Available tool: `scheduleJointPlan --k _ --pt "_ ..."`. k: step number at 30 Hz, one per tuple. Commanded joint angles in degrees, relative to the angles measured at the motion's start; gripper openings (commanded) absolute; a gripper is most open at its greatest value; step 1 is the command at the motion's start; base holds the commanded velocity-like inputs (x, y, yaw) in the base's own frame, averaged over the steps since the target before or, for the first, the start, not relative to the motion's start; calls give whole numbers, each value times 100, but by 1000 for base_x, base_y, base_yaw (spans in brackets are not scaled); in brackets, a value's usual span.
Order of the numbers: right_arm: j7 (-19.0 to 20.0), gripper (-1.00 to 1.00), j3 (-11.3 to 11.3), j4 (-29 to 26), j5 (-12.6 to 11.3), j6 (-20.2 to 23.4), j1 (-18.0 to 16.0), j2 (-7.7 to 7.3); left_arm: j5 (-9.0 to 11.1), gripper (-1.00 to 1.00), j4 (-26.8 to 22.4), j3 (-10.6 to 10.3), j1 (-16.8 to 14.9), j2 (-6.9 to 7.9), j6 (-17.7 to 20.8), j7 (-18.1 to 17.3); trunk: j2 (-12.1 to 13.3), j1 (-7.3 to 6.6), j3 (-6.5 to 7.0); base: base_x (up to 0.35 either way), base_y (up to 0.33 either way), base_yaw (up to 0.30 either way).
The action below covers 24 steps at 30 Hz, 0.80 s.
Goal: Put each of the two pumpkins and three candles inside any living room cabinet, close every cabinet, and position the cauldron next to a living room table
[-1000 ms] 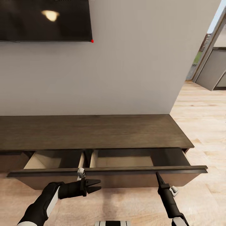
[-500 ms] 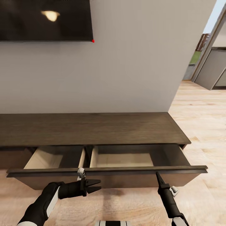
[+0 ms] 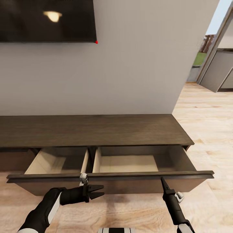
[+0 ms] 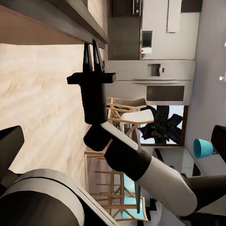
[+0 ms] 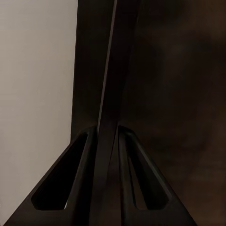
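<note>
Drawers of the cabinet (image 3: 97,132) stand pulled out under its long dark-brown top, against the white wall (image 3: 139,64). One wide front panel (image 3: 110,176) spans both pale beige compartments; the left one (image 3: 48,161) and the right one (image 3: 129,163) both show bare floors (shadow covers their far corners). The right gripper (image 3: 162,182) points up at the panel's upper edge, and in the right wrist view its two fingers (image 5: 89,179) sit on either side of a thin dark edge of the panel (image 5: 110,94), closed tight against it. The left gripper (image 3: 101,191) hangs in front of the panel, near its lower part, pointing toward the right arm; its fingers are wide open and hold nothing. A dark TV (image 3: 45,19) hangs on the wall above. Wood floor (image 3: 207,129) runs off to the right toward a doorway.
</note>
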Motion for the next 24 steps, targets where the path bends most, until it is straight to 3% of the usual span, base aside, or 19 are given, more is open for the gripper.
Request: scheduleJointPlan --k 1,24 --pt "27 -100 43 10 1 37 1 1 10 100 0 -2 -3 4 60 -12 -2 -2 -5 -46 0 0" --pt "27 -100 46 10 1 39 1 1 10 100 0 -2 -3 15 60 -12 -2 -2 -5 -85 0 0"
